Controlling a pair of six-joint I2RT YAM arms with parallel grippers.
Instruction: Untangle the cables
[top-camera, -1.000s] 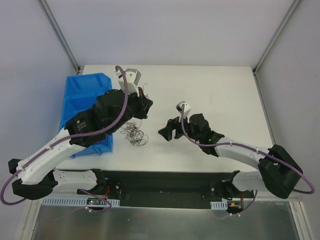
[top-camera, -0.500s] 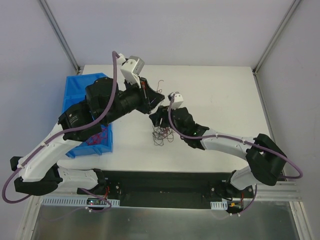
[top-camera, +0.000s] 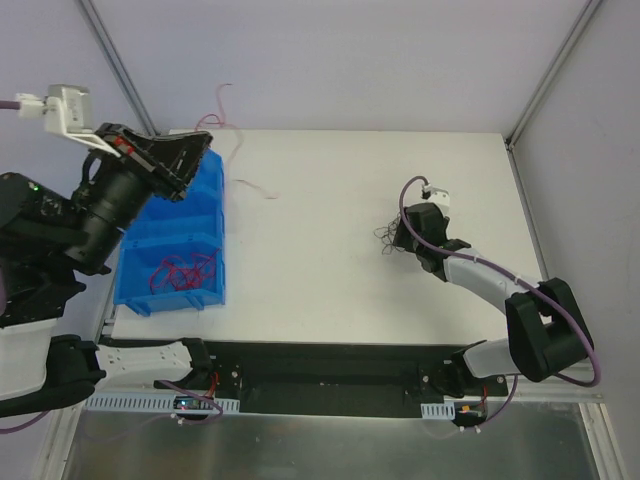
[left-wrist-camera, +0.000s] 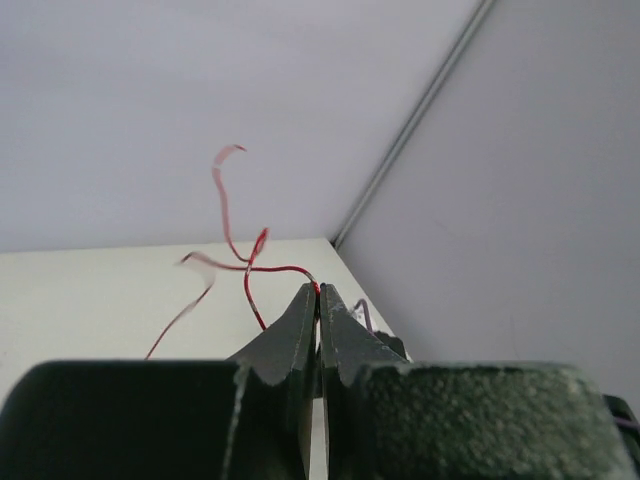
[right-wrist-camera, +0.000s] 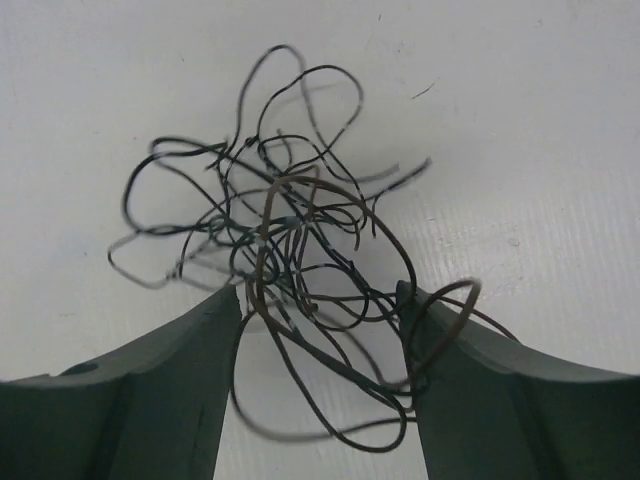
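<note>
Left gripper (top-camera: 206, 140), in the top view, hangs raised over the far end of the blue bin (top-camera: 150, 215), its jaws pressed together. A thin red wire (top-camera: 258, 189) runs out from its tip, one end curling up against the back wall, the other trailing down over the table (top-camera: 320, 290). More red wires (top-camera: 185, 270) lie loose in the bin's near compartment. Well apart, on the right half of the table, the right gripper (top-camera: 398, 240) sits low with a small dark tangle (top-camera: 382, 237) at its tip.

From the left wrist, the left gripper (left-wrist-camera: 318, 295) is fully closed, pinching the red wire (left-wrist-camera: 258, 240) right at the fingertips. The wire loops up and away in the air, blurred at its ends, with the table (left-wrist-camera: 80, 290) below.

From the right wrist, the right gripper (right-wrist-camera: 320, 295) stands wide apart. The dark tangle (right-wrist-camera: 290, 220) lies on the table (right-wrist-camera: 500, 100) just ahead of the fingers (right-wrist-camera: 150, 400), and several of its loops reach back into the gap between them. One brownish loop curls against the right finger. Nothing is pinched; the strands rest loosely in the gap
</note>
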